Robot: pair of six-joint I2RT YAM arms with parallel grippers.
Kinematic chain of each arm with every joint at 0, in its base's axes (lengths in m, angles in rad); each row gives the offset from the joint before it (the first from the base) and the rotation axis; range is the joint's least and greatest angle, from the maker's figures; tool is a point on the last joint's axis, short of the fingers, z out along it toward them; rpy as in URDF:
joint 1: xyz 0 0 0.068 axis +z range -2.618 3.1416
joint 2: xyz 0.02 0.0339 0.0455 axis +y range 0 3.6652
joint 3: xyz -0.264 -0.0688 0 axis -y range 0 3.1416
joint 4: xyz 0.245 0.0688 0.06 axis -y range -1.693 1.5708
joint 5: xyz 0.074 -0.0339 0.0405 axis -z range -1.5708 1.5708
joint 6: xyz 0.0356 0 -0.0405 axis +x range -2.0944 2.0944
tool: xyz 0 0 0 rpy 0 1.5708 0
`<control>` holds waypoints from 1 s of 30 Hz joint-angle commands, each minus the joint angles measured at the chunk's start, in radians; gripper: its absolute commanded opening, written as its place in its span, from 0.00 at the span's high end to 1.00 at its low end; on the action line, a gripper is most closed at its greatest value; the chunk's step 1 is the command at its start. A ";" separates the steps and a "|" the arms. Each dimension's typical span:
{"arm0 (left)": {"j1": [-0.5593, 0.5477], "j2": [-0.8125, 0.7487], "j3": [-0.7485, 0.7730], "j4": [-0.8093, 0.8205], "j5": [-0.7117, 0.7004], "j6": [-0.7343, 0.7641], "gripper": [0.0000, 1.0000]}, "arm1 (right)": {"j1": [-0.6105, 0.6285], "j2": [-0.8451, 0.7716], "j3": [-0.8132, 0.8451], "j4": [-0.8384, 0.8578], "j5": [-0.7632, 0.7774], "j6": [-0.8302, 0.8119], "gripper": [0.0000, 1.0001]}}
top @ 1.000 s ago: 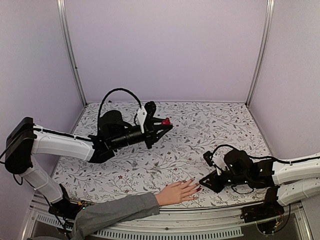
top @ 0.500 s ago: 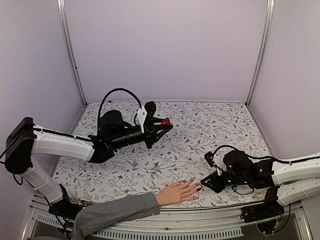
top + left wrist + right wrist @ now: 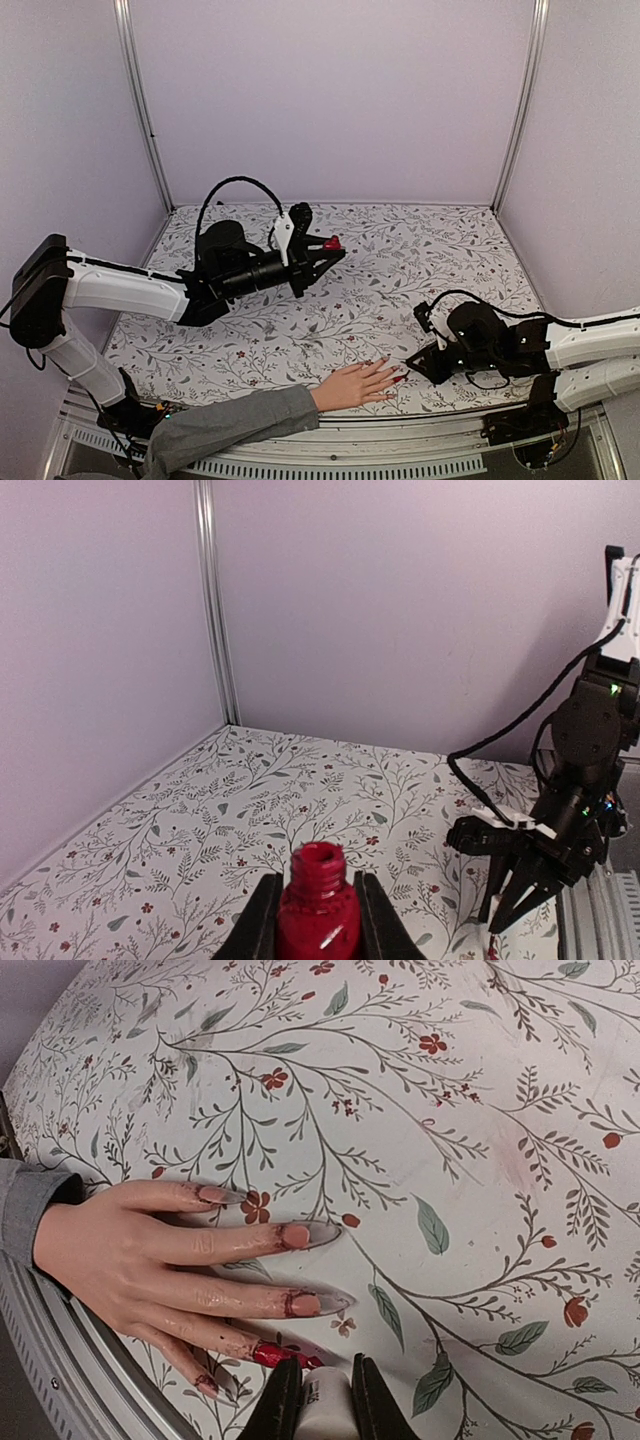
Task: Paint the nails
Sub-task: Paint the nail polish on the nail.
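While the floral desk [image 3: 450, 250] stretches wide, all the action sits at its near edge, where the pale sleeved hand [image 3: 352, 386] lies flat, palm down. Its fingers run along that edge and point towards the robot's right side. Up over mid-desk, well apart from it, the left hand [image 3: 332, 248] is clamped on the red bottle [image 3: 318, 905], upright with its neck open. Down low, the right hand [image 3: 322, 1380] is pinched tight on the white cap [image 3: 325, 1410] just beyond the fingertips, so this is plainly the nearer arm. Any brush below is hidden by the cap itself. Now the nails [image 3: 300, 1305]: they lie just to that arm's own left, long axes in line with the fingers. The ring-finger one is glossy red and right beside the cap, while the middle and index ones look bare, with smears around them. By my read, the next stroke wants a short shift across to the middle nail, then a drag along the finger line
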 commanded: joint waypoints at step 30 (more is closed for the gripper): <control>0.017 -0.013 -0.008 0.032 -0.003 -0.004 1.00 | 0.008 0.012 -0.005 0.094 -0.108 -0.050 1.00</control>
